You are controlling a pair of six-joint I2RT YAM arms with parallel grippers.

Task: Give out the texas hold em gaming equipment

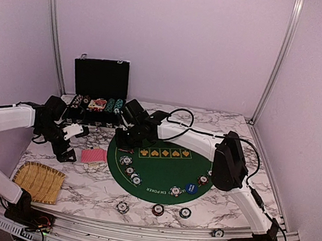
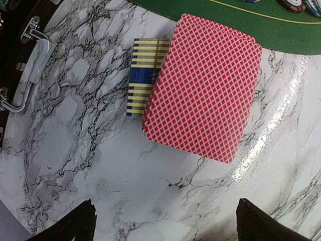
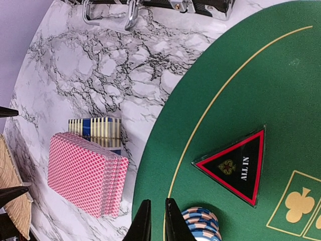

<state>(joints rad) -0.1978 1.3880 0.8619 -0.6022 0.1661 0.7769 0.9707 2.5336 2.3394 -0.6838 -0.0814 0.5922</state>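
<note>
A high rear camera overlooks the whole table (image 1: 82, 187); both wrist cameras look down closely, sharing the cards (image 2: 205, 90).

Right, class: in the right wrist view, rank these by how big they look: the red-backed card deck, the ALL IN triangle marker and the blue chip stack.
1. red-backed card deck
2. ALL IN triangle marker
3. blue chip stack, though the frame edge cuts it off, so its true place is unsure.
</note>
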